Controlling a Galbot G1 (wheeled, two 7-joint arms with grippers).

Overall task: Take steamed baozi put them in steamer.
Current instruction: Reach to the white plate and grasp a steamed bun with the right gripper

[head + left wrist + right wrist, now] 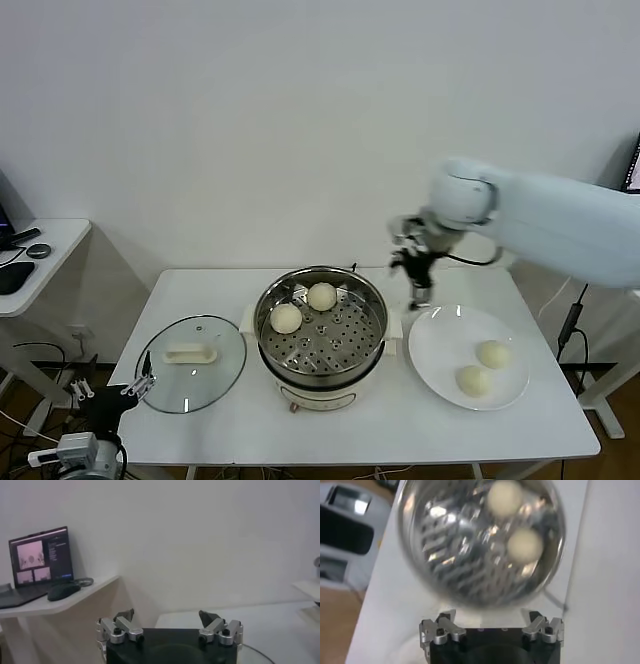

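On the small white side desk [50,240] at the far left lie a dark mouse [38,250] and part of a laptop, well apart from the work. Above the white table's [230,440] front left corner the left gripper [108,392] is held off the surface, its fingers spread and holding nothing; it has no part in this step.

On the table's left half the round glass lid with a white handle [190,362] lies flat, set aside so that the pot stands open. At the table's middle stands the steamer [320,330], a large shiny steel pot with a perforated tray and a cream-white base. Two of the steamed baozi, smooth cream-white buns [321,296], rest on the tray toward its back left part, close together, which leaves the rest of the tray bare.

The right gripper [412,268] hangs in the air between the steamer's far right rim and the flat white plate [440,345], its fingers wide apart and empty. Its wrist view looks down on the steamer and both buns inside, which suggests a bun has just been let go there.

On the table's right half the plate carries the other two buns [492,354], near its right side. By this count the task is about half done, and the next reach is probably toward the plate.
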